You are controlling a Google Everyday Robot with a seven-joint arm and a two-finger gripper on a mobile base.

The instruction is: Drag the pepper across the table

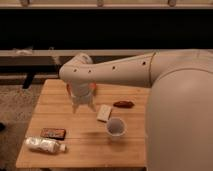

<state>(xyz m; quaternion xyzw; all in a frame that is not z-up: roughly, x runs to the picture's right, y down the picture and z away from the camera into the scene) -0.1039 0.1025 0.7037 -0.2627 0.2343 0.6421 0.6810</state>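
Hanging over the back left part of the table [55, 107]: the gripper [83, 106], pointed downward, its two pale fingers [75, 107] spread apart with nothing between them. Whether the tips touch the wood cannot be told.

Item 1: arm [115, 72], white and tubular with small dark dots along it. It runs from the gripper toward 2 o'clock into the robot body [180, 115]. That body fills the right side of the view, is cut off by the right and lower edges, and hides the table's right end.

Item 2: bowl [93, 87], orange, directly behind the gripper at 12 o'clock. Only slivers of its rim show on either side of the wrist; its contents are hidden.

Item 3: pepper [123, 104], dark red, slim and glossy, lying flat on the wood at 3 o'clock from the gripper, apart from it.

Item 4: block [104, 113], pale and flat, at 4 o'clock from the gripper, between gripper and cup. Its nature is hard to make out.

Item 5: cup [116, 127], white, upright with its mouth up, at 5 o'clock from the gripper and 6 o'clock from the pepper. What it holds cannot be told.

Item 6: packet [53, 133], dark brown, flat and rectangular, at 7 o'clock near the front left. Its printing is not legible.

Item 7: bottle [45, 145], clear plastic with a white label, lying on its side just in front of the packet. The label's writing is unreadable and its contents are unclear.

Item 8: rail [30, 52], pale, running across the dark background at 11 o'clock.
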